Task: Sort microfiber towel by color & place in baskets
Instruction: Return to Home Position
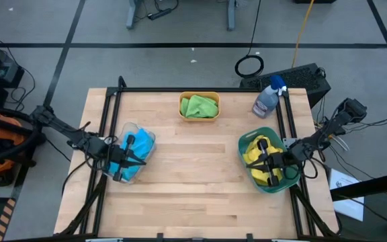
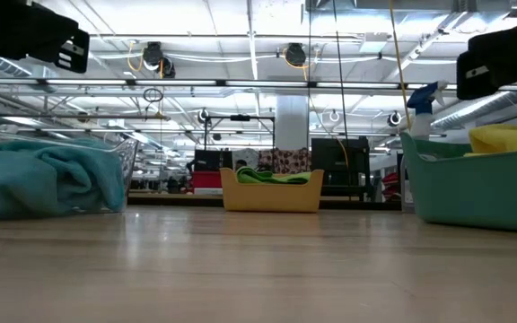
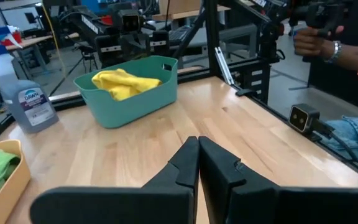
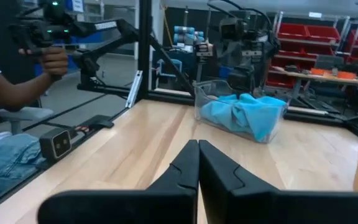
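Looking down at the table [image 1: 193, 175], all three baskets have cloth in them: the clear bin [image 4: 205, 102] on the left side holds a bunched-up heap of sky blue microfiber towel [image 4: 244, 115], the orange-yellow basket [image 2: 270, 197] at the middle of the back edge holds the bright green towel [image 1: 200, 106], and the teal basket [image 3: 135, 99] on the right holds the yellow towel [image 3: 124, 84]. Can't really count how many pieces are in each pile, they're all scrunched together. The left gripper [image 3: 197, 142] hangs over the clear bin with its fingers pressed together and nothing between them. The right gripper [image 4: 197, 144] does the same over the teal basket, clenched on nothing. From above, each one covers part of the pile under it. A spray bottle [image 3: 33, 102] with a blue head stands upright near the back right corner, between the orange-yellow basket and the teal one, closer to the teal one but apart from it. A small grey camera box [image 3: 300, 117] sits at the table's near edge. A person's hand [image 3: 312, 40] beyond that edge grips a dark handle
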Controlling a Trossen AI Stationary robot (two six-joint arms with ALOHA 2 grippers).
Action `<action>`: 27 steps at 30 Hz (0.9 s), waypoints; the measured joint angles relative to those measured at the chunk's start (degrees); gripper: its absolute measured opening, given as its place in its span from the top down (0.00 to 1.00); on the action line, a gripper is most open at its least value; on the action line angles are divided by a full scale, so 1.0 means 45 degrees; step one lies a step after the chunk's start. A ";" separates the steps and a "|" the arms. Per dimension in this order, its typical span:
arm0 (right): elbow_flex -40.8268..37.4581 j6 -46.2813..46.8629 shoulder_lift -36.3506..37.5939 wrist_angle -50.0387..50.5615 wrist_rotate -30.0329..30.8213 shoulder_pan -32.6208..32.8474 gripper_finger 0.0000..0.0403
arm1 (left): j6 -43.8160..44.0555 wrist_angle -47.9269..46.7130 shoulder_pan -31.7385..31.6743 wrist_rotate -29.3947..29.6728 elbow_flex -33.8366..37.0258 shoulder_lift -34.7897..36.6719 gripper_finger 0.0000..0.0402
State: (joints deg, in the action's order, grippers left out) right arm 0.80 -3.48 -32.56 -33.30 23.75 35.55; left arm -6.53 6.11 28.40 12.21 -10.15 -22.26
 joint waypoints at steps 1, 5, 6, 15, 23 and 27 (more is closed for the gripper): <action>0.0000 -0.0022 0.0000 0.0030 -0.0025 0.0004 1.00 | 0.0006 -0.0221 0.0000 0.0000 0.0000 0.0179 0.96; 0.0000 -0.0050 -0.0005 0.0240 -0.0011 0.0004 1.00 | 0.0035 -0.0914 0.0000 0.0000 0.0000 0.0854 0.96; 0.0000 -0.0050 -0.0002 0.0290 -0.0015 0.0004 1.00 | 0.0035 -0.1044 0.0000 0.0005 0.0000 0.1016 0.96; 0.0000 -0.0110 0.0584 0.0979 -0.0024 -0.0355 1.00 | -0.0090 -0.2063 0.0000 0.0015 0.0235 0.2923 0.96; 0.0005 -0.0138 0.0738 0.1146 -0.0483 -0.0941 1.00 | -0.0298 -0.2882 0.0000 0.0310 0.0998 0.4946 0.96; 0.0005 -0.0143 0.0738 0.1101 -0.0955 -0.1319 1.00 | -0.0402 -0.2633 -0.0010 0.0291 0.1214 0.4939 0.96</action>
State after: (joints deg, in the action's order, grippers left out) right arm 0.82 -4.12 -29.23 -28.34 19.45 29.62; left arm -8.34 -5.74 28.36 13.52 -4.69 -0.03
